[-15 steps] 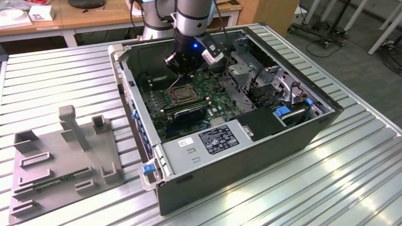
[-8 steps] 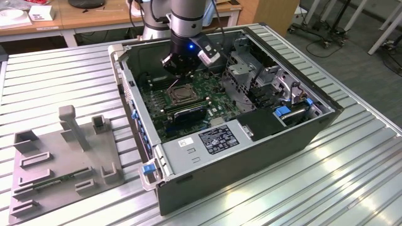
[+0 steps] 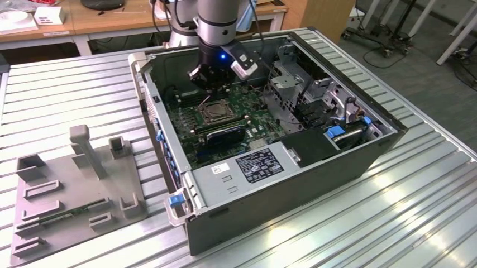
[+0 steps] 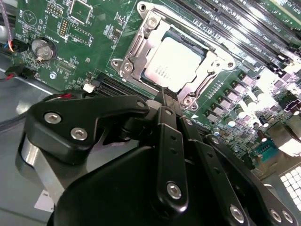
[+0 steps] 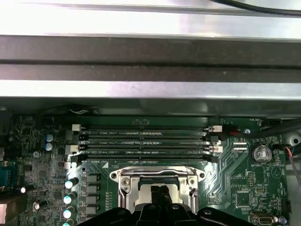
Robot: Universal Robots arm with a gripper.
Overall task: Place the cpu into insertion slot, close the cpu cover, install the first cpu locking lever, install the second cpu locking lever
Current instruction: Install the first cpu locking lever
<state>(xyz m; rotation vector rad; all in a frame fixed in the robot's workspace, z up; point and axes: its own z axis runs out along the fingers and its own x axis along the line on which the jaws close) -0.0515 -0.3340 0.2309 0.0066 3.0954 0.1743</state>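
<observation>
Silver slats make up the desk (image 3: 417,195) in the exterior view, and an open computer case (image 3: 298,184) lies on it. The arm (image 3: 218,22) reaches down into the case, and its fingers (image 3: 211,89) hang just above the insertion slot (image 3: 214,111). In the second wrist view, the cpu (image 4: 173,62) sits flat inside the slot on the green board (image 4: 94,28). The cpu cover (image 4: 136,44) looks like it is down around the cpu, with the shiny top showing through the hole in the middle. The black fingers (image 4: 168,127) are pressed together with nothing between them, and their tips sit right at the near edge of the cover. I cannot tell if the levers are hooked. In the first wrist view, the long memory slots (image 5: 146,141) lie just past the slot's metal rim (image 5: 123,181), and the finger tips (image 5: 163,194) are over it. I think a hard or crooked push could make the tips slip off and scratch the board or bump the cpu.
</observation>
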